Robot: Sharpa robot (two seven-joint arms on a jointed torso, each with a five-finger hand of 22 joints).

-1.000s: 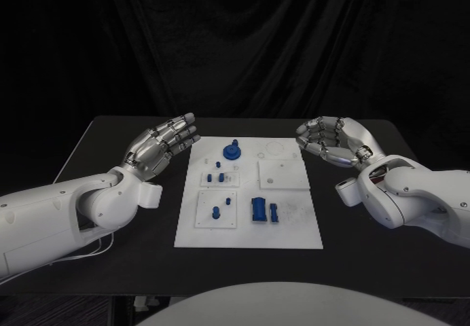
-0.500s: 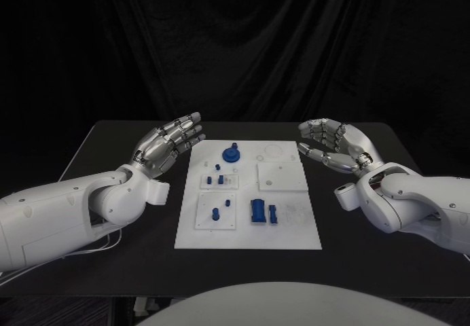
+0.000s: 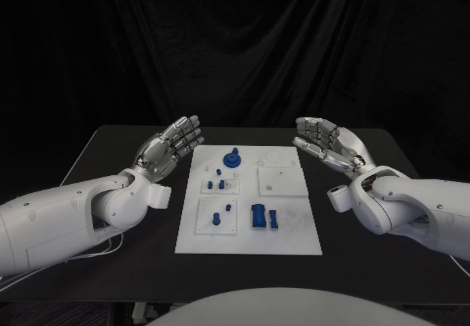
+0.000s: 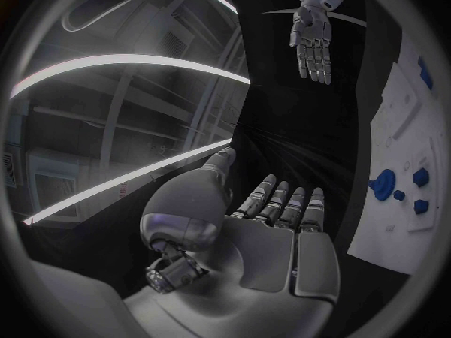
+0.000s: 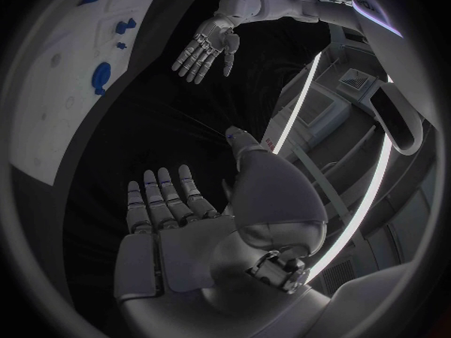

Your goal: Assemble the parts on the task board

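Board (image 3: 289, 234), the white plate carrying the blue parts, lies in the middle of the table (image 3: 117, 146), its long sides running from the near edge toward the far edge. Over the last second both arms have shifted only slightly: the left hand (image 3: 168, 147) now hangs beside the board's far left corner and the right hand (image 3: 329, 145) beside its far right corner, each with fingers spread, palm turned inward and nothing held. Neither touches the board or a part. The parts lie as they did a second ago, so the shift is in the arms alone; it fits hands pulling clear after a placement as well as hands readying for a reach, and the pictures do not settle which.

Of the parts, the round knob (image 3: 232, 159) stands near the far edge of the board. The upright cylinder (image 3: 259, 215) and the smaller piece (image 3: 273, 219) just beside it sit toward the near edge, and little pegs (image 3: 221, 184) stand in the raised squares along the left side.

No brand, label or readable writing shows on the board, the parts or the arms.
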